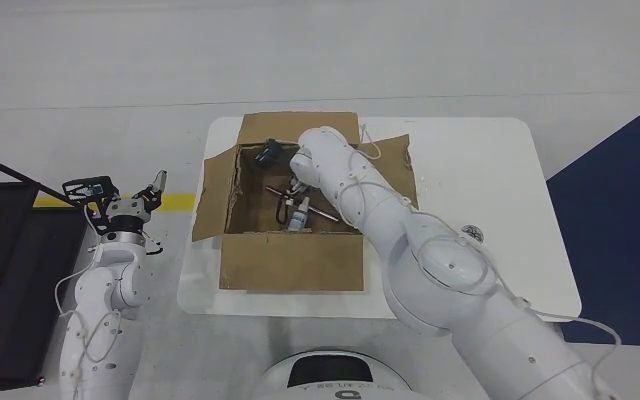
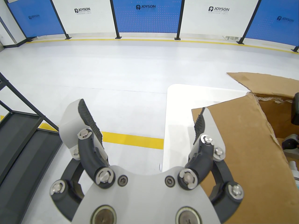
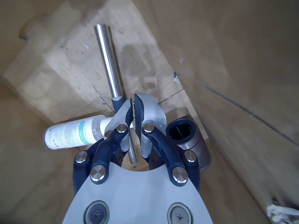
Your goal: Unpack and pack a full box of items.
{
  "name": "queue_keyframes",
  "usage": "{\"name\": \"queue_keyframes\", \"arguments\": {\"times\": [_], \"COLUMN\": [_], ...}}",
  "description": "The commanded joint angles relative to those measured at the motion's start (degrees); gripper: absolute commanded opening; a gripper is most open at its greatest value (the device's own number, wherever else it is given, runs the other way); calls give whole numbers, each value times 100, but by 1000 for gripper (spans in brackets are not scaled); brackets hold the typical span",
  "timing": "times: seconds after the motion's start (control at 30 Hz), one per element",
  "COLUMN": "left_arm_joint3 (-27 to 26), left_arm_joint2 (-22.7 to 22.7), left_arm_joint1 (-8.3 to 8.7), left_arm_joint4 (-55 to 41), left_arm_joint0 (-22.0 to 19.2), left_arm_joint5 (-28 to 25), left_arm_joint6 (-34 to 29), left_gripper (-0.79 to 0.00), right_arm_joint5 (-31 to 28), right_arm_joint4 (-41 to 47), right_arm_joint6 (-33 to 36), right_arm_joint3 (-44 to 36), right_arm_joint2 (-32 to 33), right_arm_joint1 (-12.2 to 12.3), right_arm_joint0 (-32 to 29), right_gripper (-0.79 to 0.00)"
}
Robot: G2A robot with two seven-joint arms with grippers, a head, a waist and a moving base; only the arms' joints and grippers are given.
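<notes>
Crowding floor of box [image 1: 290,265]: steel rod [image 3: 108,59] crossing bottle [image 3: 72,132], bearing [image 3: 184,136] just beside, against wall. Occupying middle of opening: right gripper [image 3: 134,108], fingers pressed together, low over rod. Standing between left gripper [image 2: 142,122], fingers spread, and box interior: outward-tilted flap [image 2: 245,152]. Offering widest free room: table [image 1: 480,160] beside box, on right arm's side.

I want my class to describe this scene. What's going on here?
The right hand is down inside the open box, shut and empty beside the neck of a white bottle that lies on its side. A steel rod and a metal sleeve lie close by in the box. The left hand hangs open and holds nothing, off the table beside a box flap.
</notes>
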Motion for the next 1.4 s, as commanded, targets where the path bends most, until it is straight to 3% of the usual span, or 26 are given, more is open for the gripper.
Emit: {"name": "queue_keyframes", "arguments": {"times": [0.0,0.13,0.23,0.33,0.4,0.47,0.57,0.83,1.0,1.27,1.37], "left_arm_joint3": [0,0,0,0,0,0,0,0,0,0,0], "left_arm_joint2": [0,0,0,0,0,0,0,0,0,0,0], "left_arm_joint1": [0,0,0,0,0,0,0,0,0,0,0], "left_arm_joint4": [0,0,0,0,0,0,0,0,0,0,0], "left_arm_joint0": [0,0,0,0,0,0,0,0,0,0,0], "left_arm_joint5": [0,0,0,0,0,0,0,0,0,0,0], "left_arm_joint6": [0,0,0,0,0,0,0,0,0,0,0], "left_gripper": [0,0,0,0,0,0,0,0,0,0,0], "right_arm_joint5": [8,-3,28,13,41,206,327,-115,-105,-149,-182], "right_arm_joint4": [-55,-96,-41,-13,21,129,308,871,1013,936,901], "right_arm_joint6": [7,-43,-195,-289,-220,-59,138,270,260,289,299], "right_arm_joint3": [-34,-133,-207,-234,-240,-207,-138,294,324,70,-61], "right_arm_joint2": [-7,14,81,140,182,257,371,708,816,844,856], "right_arm_joint1": [-4,-11,-6,18,33,45,73,246,328,416,443], "right_arm_joint0": [2,12,52,101,120,146,131,12,-78,-232,-253], "right_gripper": [-711,-662,-449,-394,-237,-188,-191,-228,-296,-262,-345]}}
